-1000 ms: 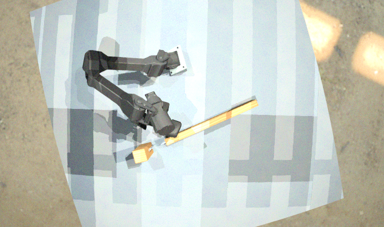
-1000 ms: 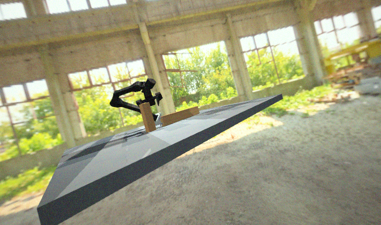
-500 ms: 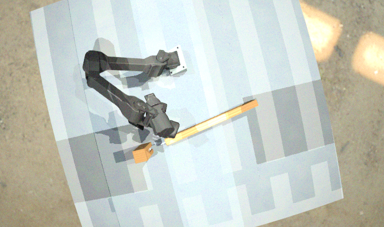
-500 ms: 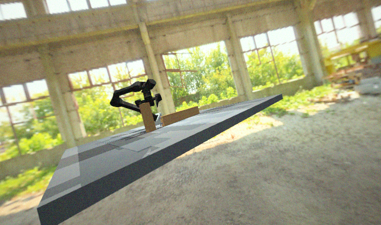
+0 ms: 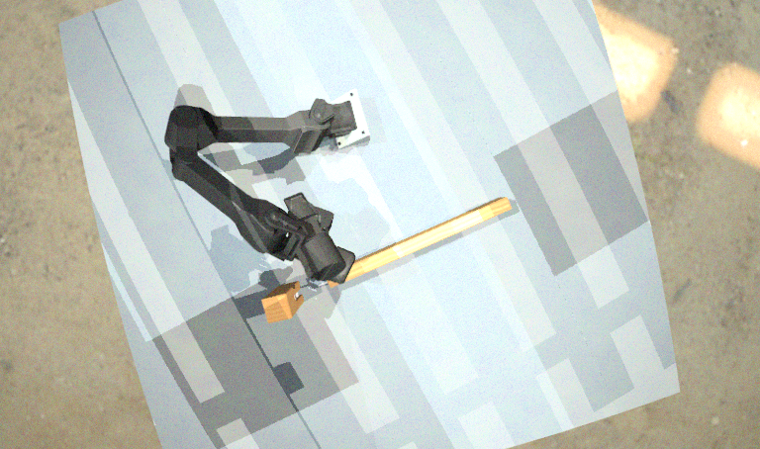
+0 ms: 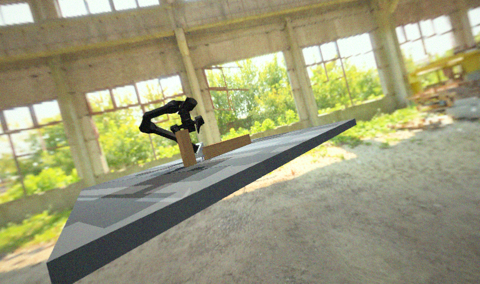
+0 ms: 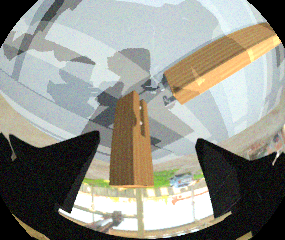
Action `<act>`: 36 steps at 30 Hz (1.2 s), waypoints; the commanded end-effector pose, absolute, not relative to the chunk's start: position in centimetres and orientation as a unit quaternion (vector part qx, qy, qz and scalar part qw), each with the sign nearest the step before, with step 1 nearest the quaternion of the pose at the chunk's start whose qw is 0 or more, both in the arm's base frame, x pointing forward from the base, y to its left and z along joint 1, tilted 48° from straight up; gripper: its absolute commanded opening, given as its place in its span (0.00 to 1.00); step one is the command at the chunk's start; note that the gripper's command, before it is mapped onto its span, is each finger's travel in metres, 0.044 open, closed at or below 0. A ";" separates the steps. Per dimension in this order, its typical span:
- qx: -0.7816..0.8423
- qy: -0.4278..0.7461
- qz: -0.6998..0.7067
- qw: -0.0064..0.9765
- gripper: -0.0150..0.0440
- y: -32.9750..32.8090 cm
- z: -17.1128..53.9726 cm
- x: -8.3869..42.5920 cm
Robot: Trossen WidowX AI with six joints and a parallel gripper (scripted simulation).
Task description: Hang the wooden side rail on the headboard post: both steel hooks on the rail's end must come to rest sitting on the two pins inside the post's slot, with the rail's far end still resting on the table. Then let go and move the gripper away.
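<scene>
The wooden side rail lies on its narrow edge on the table, apart from the post. The steel hooks stick out of its near end towards the post. The headboard post stands upright. Its slot, with two small pins, faces the rail's side in the wrist view. My gripper is open and empty, above the table near the post and the rail's hook end. In the top view the gripper body covers part of that end.
The arm's white base plate is fixed to the table, behind the rail and post. The arm bends out to the left in the top view and comes back towards the post. Dark shadows cross the table.
</scene>
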State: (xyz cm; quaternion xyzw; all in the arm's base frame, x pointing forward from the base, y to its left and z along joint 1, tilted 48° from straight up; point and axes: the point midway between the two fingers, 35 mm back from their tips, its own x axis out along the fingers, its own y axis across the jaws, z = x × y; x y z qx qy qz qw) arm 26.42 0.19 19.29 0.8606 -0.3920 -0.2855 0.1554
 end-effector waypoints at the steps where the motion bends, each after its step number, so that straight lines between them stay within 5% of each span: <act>1: 0.858 -0.409 -0.288 0.115 1.00 0.7 19.7 27.4; 16: 0.794 -0.541 -0.263 -0.089 1.00 2.1 21.3 31.0; 36: 0.793 -0.543 -0.262 -0.091 1.00 2.1 21.3 31.0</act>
